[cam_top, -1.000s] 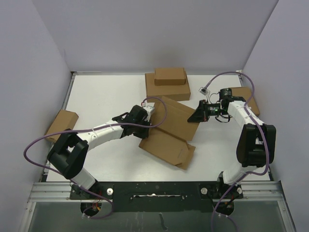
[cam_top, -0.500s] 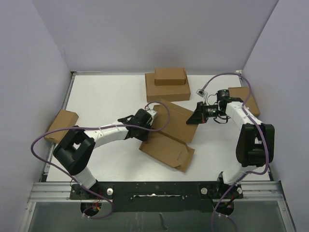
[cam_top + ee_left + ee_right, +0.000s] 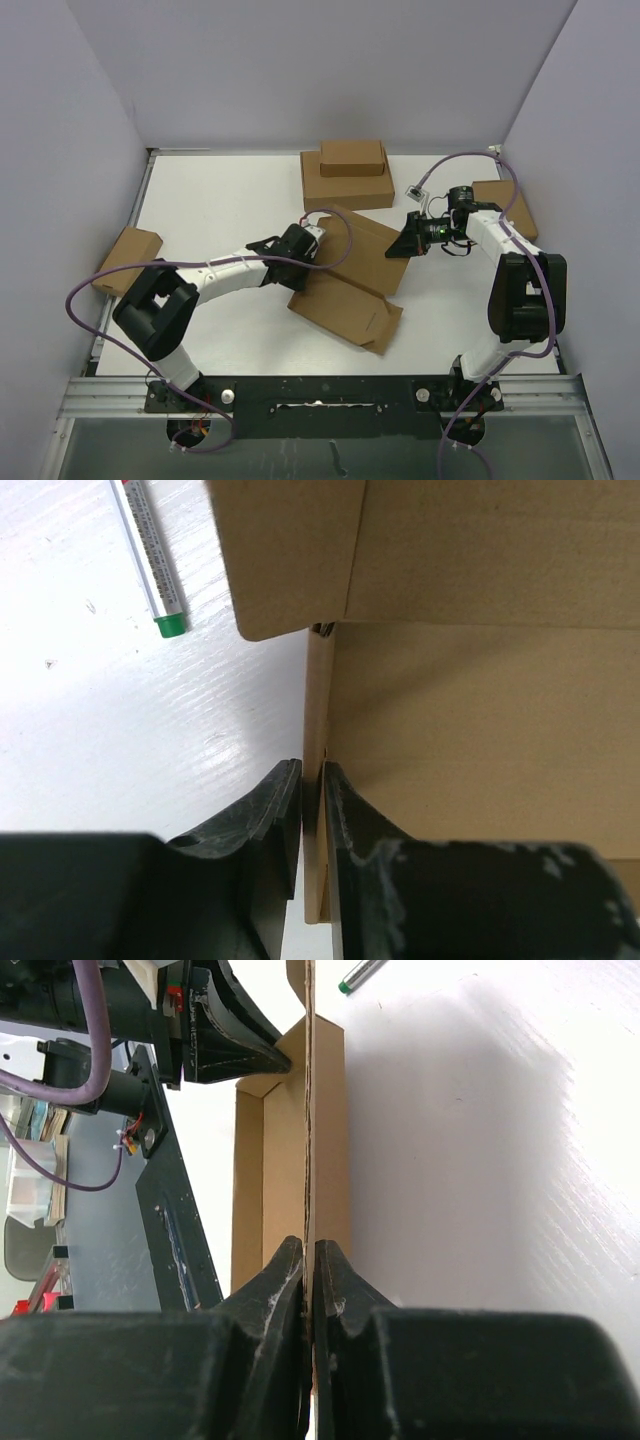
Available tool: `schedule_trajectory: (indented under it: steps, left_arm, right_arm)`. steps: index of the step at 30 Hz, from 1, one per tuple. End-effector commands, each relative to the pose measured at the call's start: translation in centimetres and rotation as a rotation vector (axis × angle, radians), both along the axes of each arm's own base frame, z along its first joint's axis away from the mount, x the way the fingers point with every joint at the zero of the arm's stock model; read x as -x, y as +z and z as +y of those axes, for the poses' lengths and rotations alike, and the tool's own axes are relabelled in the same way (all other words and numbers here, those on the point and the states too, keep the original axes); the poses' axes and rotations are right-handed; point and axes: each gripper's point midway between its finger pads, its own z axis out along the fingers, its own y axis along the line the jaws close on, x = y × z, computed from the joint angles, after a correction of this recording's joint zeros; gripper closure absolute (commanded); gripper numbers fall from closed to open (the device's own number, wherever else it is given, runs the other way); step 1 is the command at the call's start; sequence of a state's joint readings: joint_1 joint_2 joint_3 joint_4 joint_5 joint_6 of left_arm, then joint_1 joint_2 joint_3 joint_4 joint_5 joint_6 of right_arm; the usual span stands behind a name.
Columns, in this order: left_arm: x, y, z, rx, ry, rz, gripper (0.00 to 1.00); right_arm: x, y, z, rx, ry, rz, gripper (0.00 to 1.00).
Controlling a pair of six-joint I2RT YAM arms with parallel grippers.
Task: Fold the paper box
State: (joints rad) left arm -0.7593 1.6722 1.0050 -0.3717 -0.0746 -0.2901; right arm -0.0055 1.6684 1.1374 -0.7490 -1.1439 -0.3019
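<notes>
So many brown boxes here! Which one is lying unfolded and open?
The paper box in the middle: spread open with flaps showing, pinched by the left end effector and right end effector. The other boxes sit closed.

In the left wrist view, the paper box is running out past the top and right edges, beyond the left gripper. The marker, ahead-left of the fingers, is being cropped at the top edge, and its print is too small to read. In the right wrist view, the right gripper body is blurring in the foreground. Only a green pen tip is showing ahead-right of it.
</notes>
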Motion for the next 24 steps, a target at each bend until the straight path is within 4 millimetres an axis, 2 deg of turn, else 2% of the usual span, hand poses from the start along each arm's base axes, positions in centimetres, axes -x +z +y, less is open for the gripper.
schedule_trajectory:
  steps: [1,7,13,20,21,24]
  left_arm:
    - [-1.1,1.5,-0.6,0.056,0.052,-0.027,0.84]
    - [-1.1,1.9,-0.6,0.067,0.062,-0.025,0.84]
    - [-1.0,1.3,-0.1,0.051,0.072,-0.022,0.82]
    - [-2.0,1.0,-0.6,0.056,0.084,-0.05,0.8]
    - [-2.1,0.9,-0.5,0.05,0.086,-0.054,0.83]
    - [-2.2,0.3,-0.2,0.014,0.079,-0.053,0.99]
  right_arm:
    - [-0.1,0.6,0.3,-0.026,0.011,-0.015,1.0]
    - [-0.1,0.6,0.3,-0.025,0.011,-0.015,1.0]
    - [-0.1,0.5,0.4,-0.024,0.014,-0.015,1.0]
    - [0.0,0.4,0.4,-0.023,0.017,-0.013,1.0]
    - [0.0,0.4,0.4,-0.023,0.017,-0.014,1.0]
    - [0.0,0.4,0.4,-0.017,0.016,-0.014,1.0]
